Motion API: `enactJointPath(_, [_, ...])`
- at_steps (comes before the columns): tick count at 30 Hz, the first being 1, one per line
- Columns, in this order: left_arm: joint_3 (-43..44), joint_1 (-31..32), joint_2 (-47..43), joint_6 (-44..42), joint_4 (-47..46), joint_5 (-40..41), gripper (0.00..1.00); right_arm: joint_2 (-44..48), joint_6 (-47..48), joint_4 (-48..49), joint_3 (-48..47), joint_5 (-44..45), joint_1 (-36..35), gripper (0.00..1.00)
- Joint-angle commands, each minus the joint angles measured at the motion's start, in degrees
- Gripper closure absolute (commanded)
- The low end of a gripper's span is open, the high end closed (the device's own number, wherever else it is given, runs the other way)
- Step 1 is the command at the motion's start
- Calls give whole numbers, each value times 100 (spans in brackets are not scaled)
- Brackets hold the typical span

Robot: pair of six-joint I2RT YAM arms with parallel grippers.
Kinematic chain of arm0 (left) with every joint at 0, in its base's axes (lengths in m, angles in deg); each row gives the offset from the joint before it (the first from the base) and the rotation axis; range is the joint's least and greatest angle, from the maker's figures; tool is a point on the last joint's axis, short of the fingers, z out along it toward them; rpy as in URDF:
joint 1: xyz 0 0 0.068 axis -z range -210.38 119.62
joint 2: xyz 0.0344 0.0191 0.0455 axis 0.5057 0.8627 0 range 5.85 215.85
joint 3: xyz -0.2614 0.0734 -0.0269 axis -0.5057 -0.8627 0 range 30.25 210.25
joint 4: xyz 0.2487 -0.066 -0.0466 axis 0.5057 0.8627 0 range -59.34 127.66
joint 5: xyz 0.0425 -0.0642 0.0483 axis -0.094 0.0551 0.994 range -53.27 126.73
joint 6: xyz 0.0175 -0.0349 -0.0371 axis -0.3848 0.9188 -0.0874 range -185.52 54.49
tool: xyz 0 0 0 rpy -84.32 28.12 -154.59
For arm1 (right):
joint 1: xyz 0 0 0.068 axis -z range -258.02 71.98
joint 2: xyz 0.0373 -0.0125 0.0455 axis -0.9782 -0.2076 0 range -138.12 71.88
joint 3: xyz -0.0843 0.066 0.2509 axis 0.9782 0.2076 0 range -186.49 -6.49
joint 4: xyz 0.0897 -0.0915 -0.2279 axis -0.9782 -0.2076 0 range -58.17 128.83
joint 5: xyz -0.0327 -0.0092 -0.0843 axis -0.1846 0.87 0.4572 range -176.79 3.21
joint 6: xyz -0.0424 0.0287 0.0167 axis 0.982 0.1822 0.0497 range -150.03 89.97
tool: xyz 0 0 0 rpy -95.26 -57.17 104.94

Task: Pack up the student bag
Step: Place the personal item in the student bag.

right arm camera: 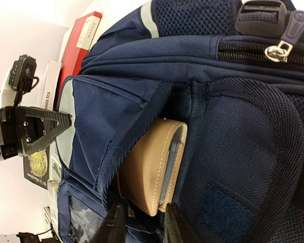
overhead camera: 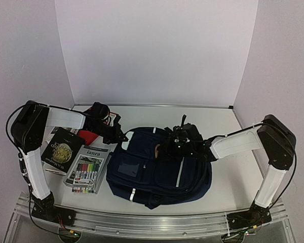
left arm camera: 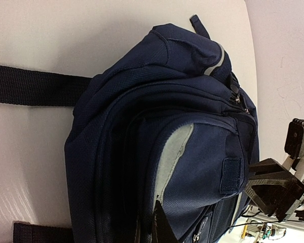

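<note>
The student bag [overhead camera: 157, 172], navy with grey-white stripes, lies flat in the middle of the table and fills both wrist views [left arm camera: 157, 131] [right arm camera: 233, 126]. A tan leather case [right arm camera: 152, 167] sticks out of its open front pocket and shows in the top external view as a tan sliver [overhead camera: 156, 150]. My right gripper [right arm camera: 144, 225] [overhead camera: 166, 148] is open, one finger on each side of the case's near end. At the bag's left edge, my left gripper [overhead camera: 122, 137] [left arm camera: 154, 225] is shut on the pocket's fabric beside a grey panel [left arm camera: 169, 157].
Left of the bag lie a black book [overhead camera: 61, 149], a box of coloured markers [overhead camera: 88, 169] and a red book [overhead camera: 93, 136] partly under the left arm. A dark strap [left arm camera: 30, 86] runs out across the white table [overhead camera: 228, 177]. White walls stand close behind and at both sides.
</note>
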Motion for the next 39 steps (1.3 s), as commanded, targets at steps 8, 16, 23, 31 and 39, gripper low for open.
enactJointPath(8, [35, 68, -224, -28, 29, -184, 100, -563, 11, -39, -541, 64, -26, 86])
enactJointPath(16, [95, 68, -203, -69, 89, -189, 100, -713, 8, -372, -719, 358, -31, 86])
enactJointPath(23, [112, 76, -197, -48, 26, -242, 100, -1001, 150, -79, -913, -154, -32, 93])
enactJointPath(31, [-10, 233, -253, 14, -192, -404, 100, -1225, 486, 690, -1286, -743, -30, 94])
enactJointPath(39, [-186, 358, -428, 158, -182, -11, 100, -992, 664, 735, -1132, -661, -23, 90])
